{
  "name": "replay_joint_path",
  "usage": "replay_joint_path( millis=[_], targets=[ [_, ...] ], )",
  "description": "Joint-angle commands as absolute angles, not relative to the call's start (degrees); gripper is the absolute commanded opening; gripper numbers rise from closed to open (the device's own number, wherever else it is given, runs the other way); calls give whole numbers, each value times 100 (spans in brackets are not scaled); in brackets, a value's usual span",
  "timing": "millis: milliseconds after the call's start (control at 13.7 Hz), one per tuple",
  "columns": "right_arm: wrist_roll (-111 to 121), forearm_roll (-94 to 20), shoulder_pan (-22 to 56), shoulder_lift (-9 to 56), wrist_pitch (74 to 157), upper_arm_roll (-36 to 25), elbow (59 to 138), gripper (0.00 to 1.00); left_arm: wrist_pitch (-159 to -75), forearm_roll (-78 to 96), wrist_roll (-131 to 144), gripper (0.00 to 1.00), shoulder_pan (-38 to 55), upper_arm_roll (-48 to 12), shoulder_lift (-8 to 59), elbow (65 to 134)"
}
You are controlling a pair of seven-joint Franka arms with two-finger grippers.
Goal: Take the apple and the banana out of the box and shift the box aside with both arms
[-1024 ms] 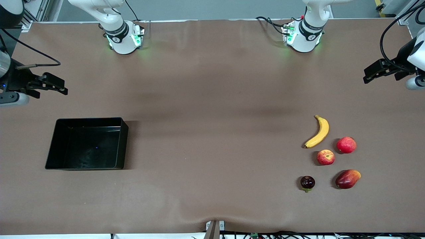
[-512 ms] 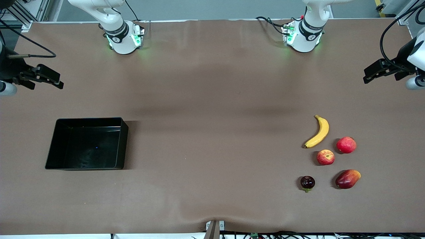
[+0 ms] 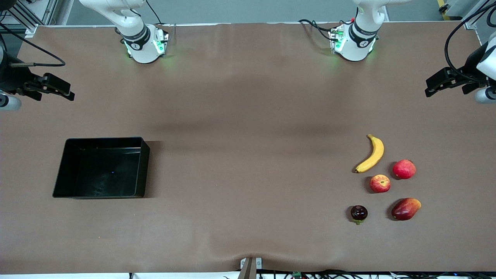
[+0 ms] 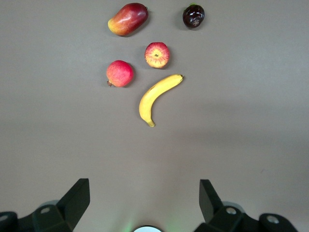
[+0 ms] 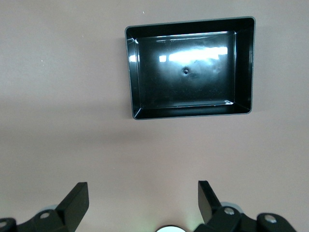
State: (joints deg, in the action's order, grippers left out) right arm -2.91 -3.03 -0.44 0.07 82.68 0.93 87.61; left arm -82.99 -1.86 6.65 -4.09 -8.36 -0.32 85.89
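Note:
The yellow banana (image 3: 371, 154) and the streaked red apple (image 3: 380, 183) lie on the brown table toward the left arm's end, the apple nearer the front camera. The black box (image 3: 101, 170) stands empty toward the right arm's end. My left gripper (image 3: 427, 88) hangs open and empty over the table's edge at its own end. Its wrist view shows the banana (image 4: 158, 98) and apple (image 4: 157, 54) well ahead of the left gripper (image 4: 145, 182). My right gripper (image 3: 71, 92) is open and empty over its end of the table. The box (image 5: 193, 82) lies ahead of the right gripper (image 5: 143, 183).
Beside the apple lie a plain red round fruit (image 3: 404, 169), a red-yellow mango (image 3: 405, 209) and a small dark fruit (image 3: 359, 213). The two arm bases (image 3: 145, 44) (image 3: 352, 42) stand along the table's back edge. Bare tabletop spans the middle between box and fruits.
The right gripper has drawn back from the box, toward the table's edge and the bases' side. The left gripper has barely shifted. The fruits and box have not moved.

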Motion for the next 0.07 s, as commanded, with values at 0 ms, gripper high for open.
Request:
replay_joint_path(
  millis=[0],
  targets=[
    [-387,-264,-53,-88,8227,97,8850,100,-8288,-167,554,100,-413,-835,-44,8464]
  ],
)
